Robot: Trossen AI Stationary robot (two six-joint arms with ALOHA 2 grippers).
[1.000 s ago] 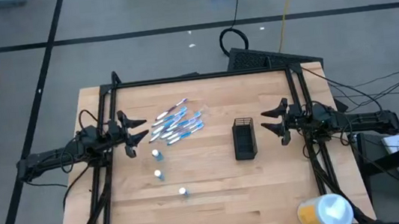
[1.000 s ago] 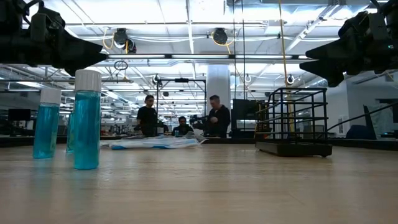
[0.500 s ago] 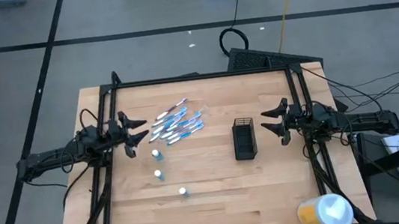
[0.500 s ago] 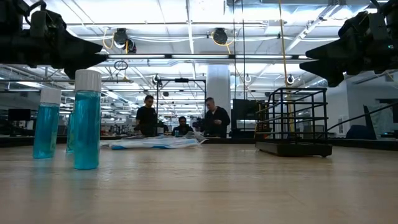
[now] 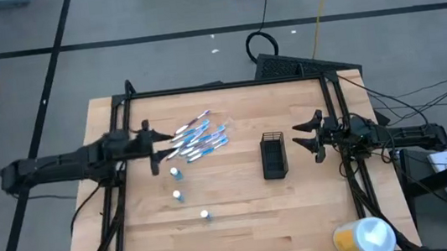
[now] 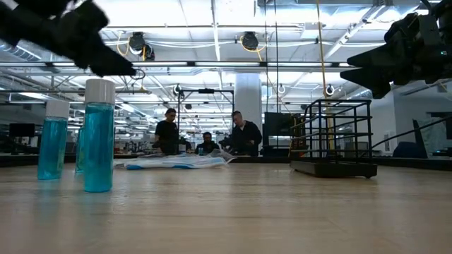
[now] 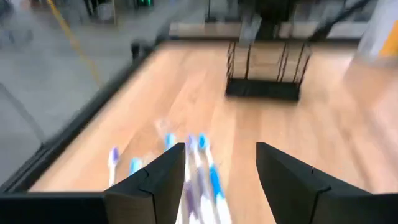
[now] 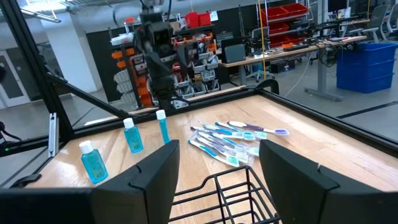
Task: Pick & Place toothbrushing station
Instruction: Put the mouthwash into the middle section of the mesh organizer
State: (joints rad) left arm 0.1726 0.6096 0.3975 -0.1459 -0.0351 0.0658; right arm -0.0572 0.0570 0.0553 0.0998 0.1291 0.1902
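Note:
Several blue-and-white toothbrushes [image 5: 200, 139] lie in a loose pile on the table's far left part, also seen in the left wrist view [image 7: 200, 163]. The black wire-mesh cup [image 5: 273, 155] stands upright right of centre. Three small blue tubes with white caps [image 5: 176, 172] [image 5: 177, 196] [image 5: 205, 215] stand upright near the pile. My left gripper [image 5: 156, 147] hangs open in the air at the pile's left edge, tipped downward, touching nothing. My right gripper [image 5: 308, 138] waits open, level, just right of the cup [image 8: 230, 193].
A yellow-and-white roll [image 5: 363, 238] lies at the table's near right corner. A black frame [image 5: 223, 86] runs along the table's far and side edges. Bare wood [image 5: 301, 210] lies near the front. People stand in the room far behind the table [image 6: 244, 134].
My left gripper has kept about the same height, gone toward the table's right as far as the toothbrush pile, and tipped its fingers downward. Its fingers stay open. My right arm and all the things on the table have kept still.

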